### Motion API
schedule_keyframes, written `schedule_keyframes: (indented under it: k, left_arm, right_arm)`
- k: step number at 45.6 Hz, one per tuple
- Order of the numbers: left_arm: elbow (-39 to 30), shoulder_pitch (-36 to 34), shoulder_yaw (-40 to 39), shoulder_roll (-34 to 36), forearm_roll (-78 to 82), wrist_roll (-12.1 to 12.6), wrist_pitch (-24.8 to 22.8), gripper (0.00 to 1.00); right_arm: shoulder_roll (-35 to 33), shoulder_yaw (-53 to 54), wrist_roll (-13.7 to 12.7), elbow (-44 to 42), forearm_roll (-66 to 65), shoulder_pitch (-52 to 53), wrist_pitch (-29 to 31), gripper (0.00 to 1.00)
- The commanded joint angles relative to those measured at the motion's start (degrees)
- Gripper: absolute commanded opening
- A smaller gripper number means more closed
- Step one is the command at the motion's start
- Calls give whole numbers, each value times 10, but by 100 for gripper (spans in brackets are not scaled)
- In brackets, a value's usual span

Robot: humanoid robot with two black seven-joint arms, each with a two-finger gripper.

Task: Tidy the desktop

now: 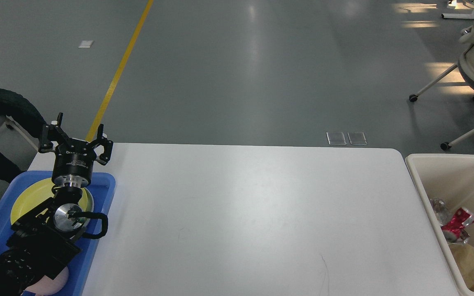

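Left gripper (74,135) stands with fingers spread and holds nothing, above the far end of the blue tray (101,205), where a yellow plate (27,201) lies. The desktop (253,213) stretches to your right of it, its long axis left to right, and looks bare. You see only the left arm. The print on the gripper body is too small to read.
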Motion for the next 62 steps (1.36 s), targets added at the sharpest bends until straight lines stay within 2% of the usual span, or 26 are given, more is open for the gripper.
schedule_keyframes:
  k: [1,6,15,19,29,35,42,45,54,62]
  left_arm:
    - [0,1,0,0,0,0,0,96]
    - [0,0,0,0,0,0,0,96]
    - [0,0,0,0,0,0,0,96]
    - [0,0,0,0,0,0,0,96]
    - [0,0,0,0,0,0,0,96]
    - [0,0,0,0,0,0,0,96]
    - [0,0,0,0,0,0,0,96]
    - [0,1,0,0,0,0,0,96]
    - [0,0,0,0,0,0,0,96]
    - [0,0,0,0,0,0,0,96]
  right_arm:
    - [8,11,5,-13,1,-7,-1,100]
    - [6,126,14,-13,2,-8,-9,100]
    - [4,541,50,-12,2,-89,-10,100]
    - [11,696,56,-7,2,-110,-6,100]
    - [56,929,64,6,2,-150,1,100]
    - [69,995,116,51,1,-183,11,100]
    - [69,1004,208,98,-4,-214,27,100]
    - [69,1005,233,98,-4,-223,28,100]
    - [120,1007,240,94,-4,-247,28,100]
    - [129,1025,240,94,-4,-252,27,100]
